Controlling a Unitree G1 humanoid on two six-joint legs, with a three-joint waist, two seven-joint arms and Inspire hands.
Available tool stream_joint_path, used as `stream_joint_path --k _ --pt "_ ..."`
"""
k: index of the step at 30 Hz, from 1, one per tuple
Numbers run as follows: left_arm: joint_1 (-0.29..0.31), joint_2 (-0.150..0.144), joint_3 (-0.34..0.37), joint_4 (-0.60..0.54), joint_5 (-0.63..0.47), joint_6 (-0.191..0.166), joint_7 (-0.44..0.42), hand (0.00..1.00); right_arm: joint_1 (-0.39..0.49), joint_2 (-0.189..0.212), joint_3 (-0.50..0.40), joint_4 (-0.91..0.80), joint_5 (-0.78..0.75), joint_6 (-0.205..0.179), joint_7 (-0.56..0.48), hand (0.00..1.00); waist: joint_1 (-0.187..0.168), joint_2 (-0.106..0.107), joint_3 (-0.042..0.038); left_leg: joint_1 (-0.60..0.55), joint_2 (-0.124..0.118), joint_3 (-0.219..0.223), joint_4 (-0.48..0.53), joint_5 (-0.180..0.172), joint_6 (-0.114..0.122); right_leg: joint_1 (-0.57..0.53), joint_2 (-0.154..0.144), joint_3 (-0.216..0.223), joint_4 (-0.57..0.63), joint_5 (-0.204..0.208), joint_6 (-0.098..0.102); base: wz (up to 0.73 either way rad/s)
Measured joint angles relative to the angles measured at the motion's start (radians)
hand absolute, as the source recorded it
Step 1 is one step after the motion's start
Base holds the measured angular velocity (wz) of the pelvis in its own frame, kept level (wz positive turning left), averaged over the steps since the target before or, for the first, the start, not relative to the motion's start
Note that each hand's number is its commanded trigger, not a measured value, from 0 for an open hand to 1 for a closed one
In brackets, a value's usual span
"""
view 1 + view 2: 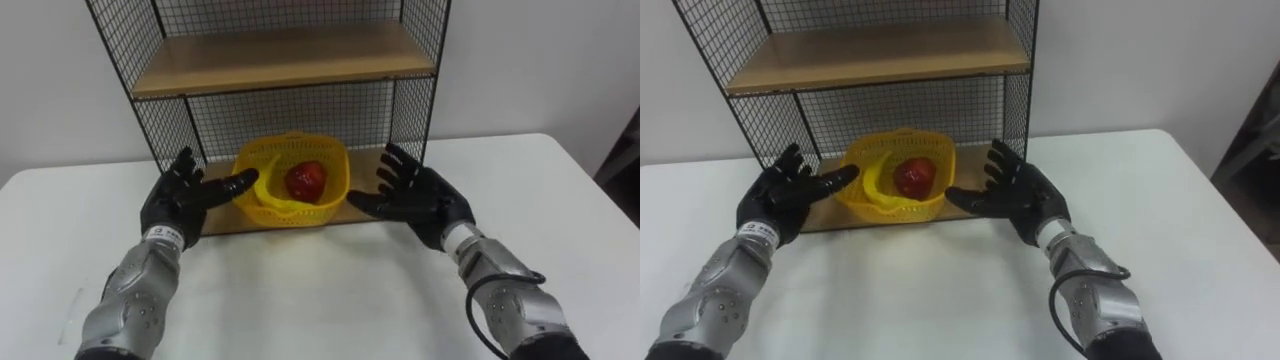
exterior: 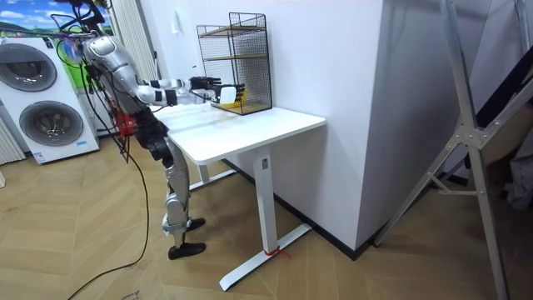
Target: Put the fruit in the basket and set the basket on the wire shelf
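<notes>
So the yellow basket [image 1: 325, 205] is sitting on the bottom board [image 1: 215, 218] of the wire shelf [image 1: 300, 110], upright with its mouth facing up, about mid-width and close to the board's front edge. There's a gap between it and the mesh side wall on each side, and plenty of headroom under the upper board [image 1: 280, 58].

One red fruit [image 1: 306, 180] is inside. It's roundish, so there's no real long axis to call. There's also a curved yellow strip next to it, but I honestly can't tell if that's another fruit or part of the basket.

Count: one basket, one red fruit, two wooden boards in the eye views.

The left hand [image 1: 180, 200] is wide open with its fingers spread, just left of the basket. Its thumb reaches the rim, but I can't say whether it actually touches. The right hand [image 1: 420, 200] is spread open too, just beside the basket on the right with a small gap, and it's holding nothing.

A wide stretch of white bench [image 1: 320, 290] lies in front of the shelf. In the room view the robot stands at the bench's long front side, on the room view's left, arms stretched out to the shelf, which stands at the back of the bench by the wall.
</notes>
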Motion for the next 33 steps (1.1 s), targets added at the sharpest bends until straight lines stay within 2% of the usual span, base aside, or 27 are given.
stream_joint_path --k 3,8,9,14,17,19,21,25,29,33 --pt "0.078 -0.002 -0.001 -0.126 0.050 -0.018 0.000 0.00 0.069 0.000 0.000 -0.120 -0.009 0.000 -0.006 0.00 0.002 -0.003 -0.0011 -0.005 0.004 0.014 0.000 -0.002 -0.003 -0.010 0.001 0.010 0.000 0.002 0.003 -0.16" --pt "0.168 -0.017 -0.010 -0.240 0.071 -0.020 -0.005 0.00 0.124 0.001 -0.002 -0.242 -0.055 0.000 -0.011 0.00 -0.001 -0.008 -0.0036 -0.015 0.005 0.014 0.003 -0.006 -0.005 -0.019 0.002 0.011 -0.002 0.002 0.004 -0.02" --pt "0.183 -0.021 -0.013 -0.258 0.073 -0.020 -0.011 0.00 0.139 0.007 -0.005 -0.281 -0.087 0.000 -0.018 0.00 -0.001 -0.009 -0.0092 -0.023 0.005 0.013 0.004 -0.006 -0.005 -0.027 0.003 0.012 -0.001 0.002 0.004 0.03" --pt "0.213 -0.023 -0.021 -0.297 0.089 -0.035 -0.040 0.00 0.186 0.012 -0.008 -0.349 -0.131 -0.019 -0.016 0.00 0.001 -0.010 -0.0077 -0.027 0.005 0.012 0.001 -0.005 -0.005 -0.031 0.004 0.011 -0.003 0.002 0.004 0.01" --pt "0.251 -0.022 -0.042 -0.331 0.084 -0.067 -0.052 0.00 0.221 0.012 -0.008 -0.377 -0.132 -0.028 -0.016 0.00 0.000 -0.011 -0.0064 -0.027 0.005 0.011 0.000 -0.005 -0.005 -0.031 0.004 0.011 -0.003 0.002 0.004 0.00" --pt "0.285 -0.022 -0.060 -0.345 0.083 -0.088 -0.066 0.00 0.244 0.013 -0.008 -0.384 -0.139 -0.048 -0.016 0.00 -0.002 -0.015 -0.0045 -0.025 0.005 0.012 -0.001 -0.005 -0.005 -0.029 0.003 0.010 -0.001 -0.001 0.006 0.00" --pt "0.321 -0.021 -0.086 -0.350 0.084 -0.094 -0.082 0.00 0.270 0.013 -0.009 -0.385 -0.161 -0.058 -0.018 0.00 -0.003 -0.022 -0.0038 -0.026 0.006 0.013 0.001 -0.006 -0.006 -0.029 0.003 0.008 -0.001 -0.002 0.007 0.00" --pt "0.354 -0.019 -0.123 -0.351 0.084 -0.104 -0.099 0.00 0.305 0.013 -0.011 -0.417 -0.163 -0.059 -0.020 0.00 -0.002 -0.028 -0.0038 -0.038 0.006 0.016 0.000 -0.006 -0.007 -0.048 0.004 0.017 0.008 -0.004 0.006 -0.04" --pt "0.411 -0.016 -0.122 -0.410 0.090 -0.158 -0.102 0.00 0.346 0.013 -0.025 -0.484 -0.170 -0.110 -0.030 0.00 0.000 -0.036 0.0016 -0.043 0.007 0.026 -0.004 -0.006 -0.007 -0.060 0.004 0.028 0.013 -0.004 0.003 -0.07" --pt "0.473 -0.012 -0.117 -0.455 0.105 -0.205 -0.101 0.00 0.421 0.015 -0.040 -0.536 -0.231 -0.175 -0.050 0.00 0.004 -0.034 -0.0005 -0.039 0.010 0.035 -0.003 -0.008 -0.008 -0.061 0.005 0.038 0.015 -0.005 0.006 -0.07"
